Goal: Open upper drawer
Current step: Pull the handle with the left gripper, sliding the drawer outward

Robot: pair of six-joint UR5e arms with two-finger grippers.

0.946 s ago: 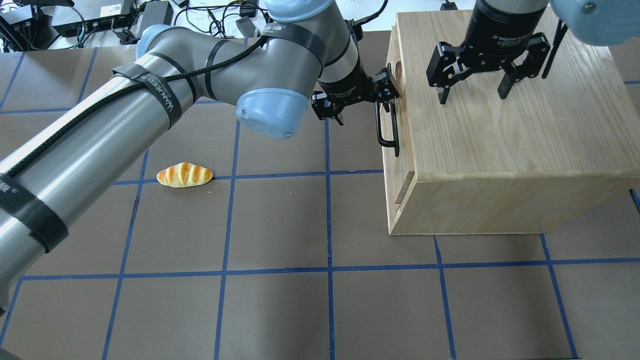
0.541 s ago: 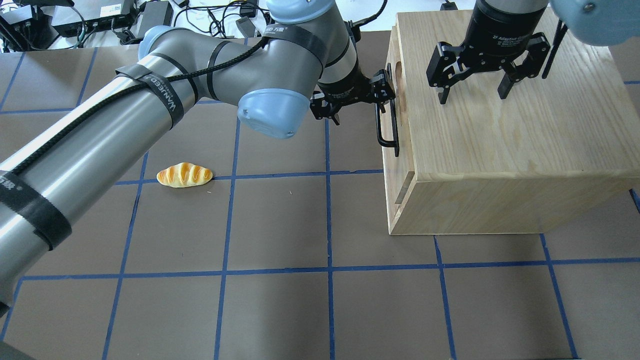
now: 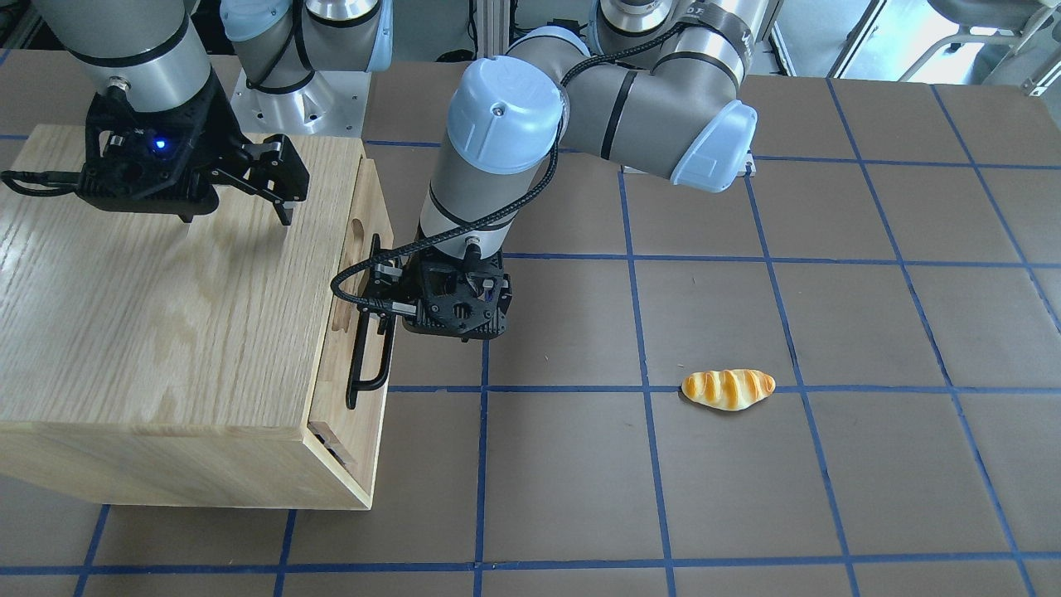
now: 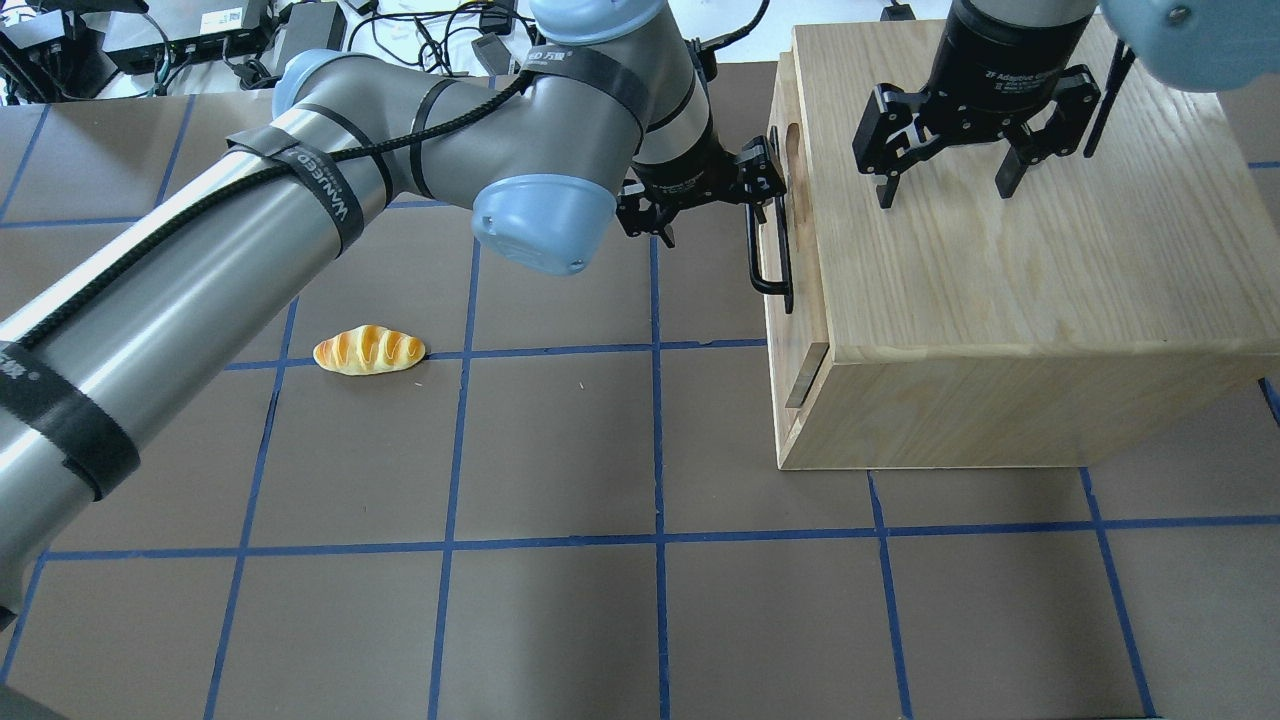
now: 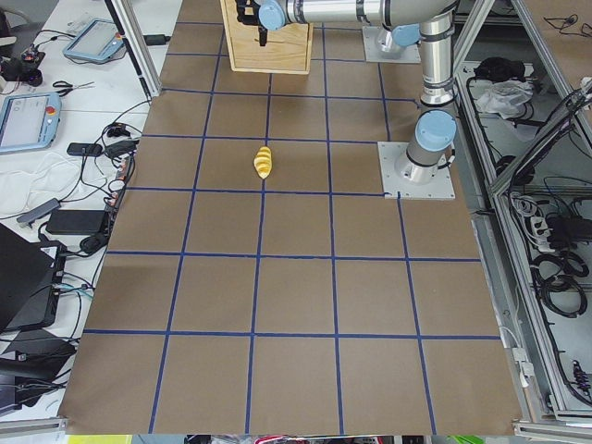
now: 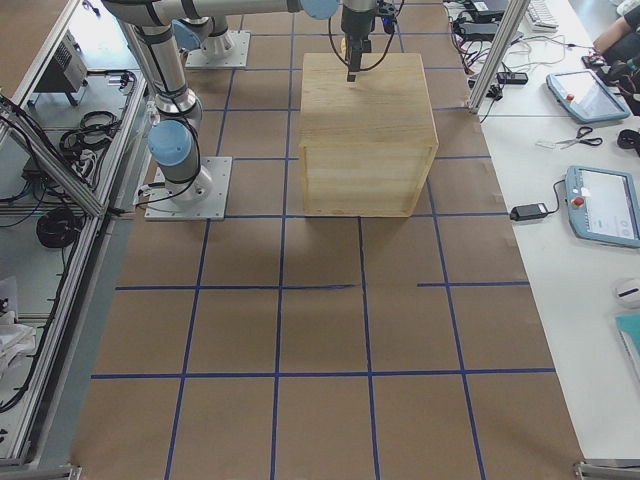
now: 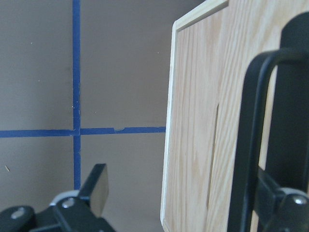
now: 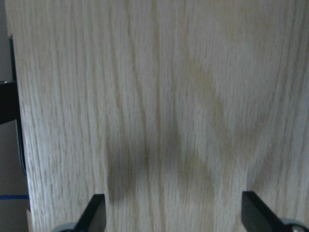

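Barely begun, I judge: the upper drawer [image 3: 375, 207] stands a crack proud of the cabinet [image 4: 1000, 280] on the worktop [image 4: 560, 450], so nearly the whole pull is left. The left gripper [image 4: 715, 205] straddles its black handle [image 4: 757, 250], fingers [image 7: 96, 186] spread (hooked, not clamped); the right gripper [image 4: 947, 190] hangs splayed over the cabinet top. Legible: "2F Adaptive" on that gripper's body, "WANJEED" on an arm strap [image 4: 335, 200].

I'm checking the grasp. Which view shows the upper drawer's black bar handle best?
Exterior front-facing: the handle shows largest, nearly whole, the left gripper at it. Overhead shows it smaller, left wrist only a close-up section, the side views nothing usable.
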